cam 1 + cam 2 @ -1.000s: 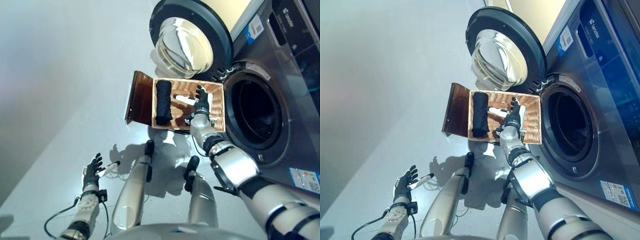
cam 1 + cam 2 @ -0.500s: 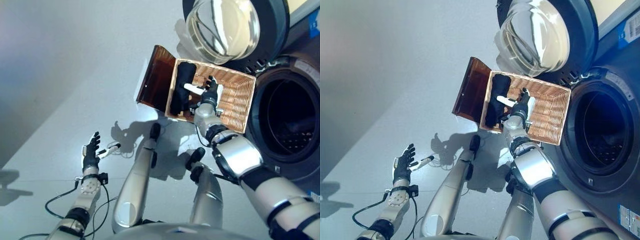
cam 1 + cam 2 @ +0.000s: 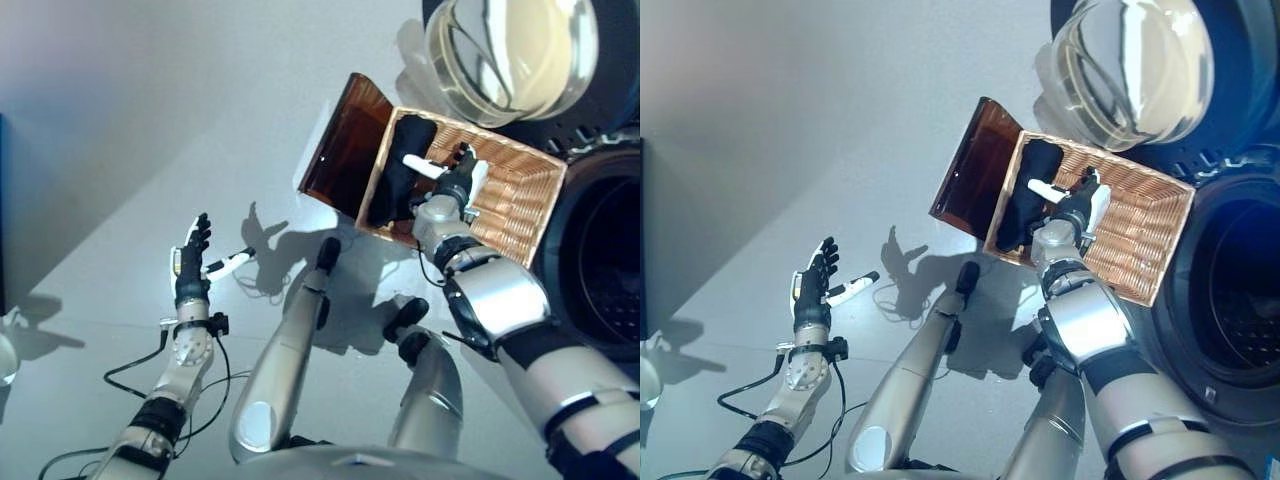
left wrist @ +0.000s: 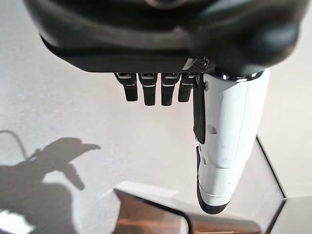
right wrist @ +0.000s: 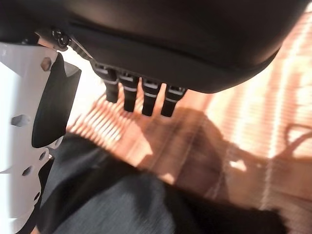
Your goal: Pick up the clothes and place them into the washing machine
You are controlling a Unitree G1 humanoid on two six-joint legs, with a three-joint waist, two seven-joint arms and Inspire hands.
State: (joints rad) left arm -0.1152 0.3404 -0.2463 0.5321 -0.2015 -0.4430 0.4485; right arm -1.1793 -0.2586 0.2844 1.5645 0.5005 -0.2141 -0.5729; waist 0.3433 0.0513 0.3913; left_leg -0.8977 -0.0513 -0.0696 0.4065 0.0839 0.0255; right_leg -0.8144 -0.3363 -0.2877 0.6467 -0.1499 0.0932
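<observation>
A dark rolled garment [image 3: 396, 170] lies along the left side of the shallow wicker basket [image 3: 520, 205], which sits between a dark brown panel and the washing machine. My right hand [image 3: 455, 185] is open inside the basket, just right of the garment, its white-covered thumb reaching over it. In the right wrist view the dark cloth [image 5: 122, 204] lies under my straight fingers [image 5: 141, 100]. My left hand [image 3: 190, 260] is open and empty, held over the floor far to the left.
The washing machine's drum opening [image 3: 1240, 300] gapes at the right, with its round glass door [image 3: 510, 50] swung open above the basket. Bare grey floor [image 3: 150, 120] spreads to the left.
The camera has shifted, moving the whole scene right and up in the picture. My right hand stays in the basket beside the garment. My left hand stays open over the floor.
</observation>
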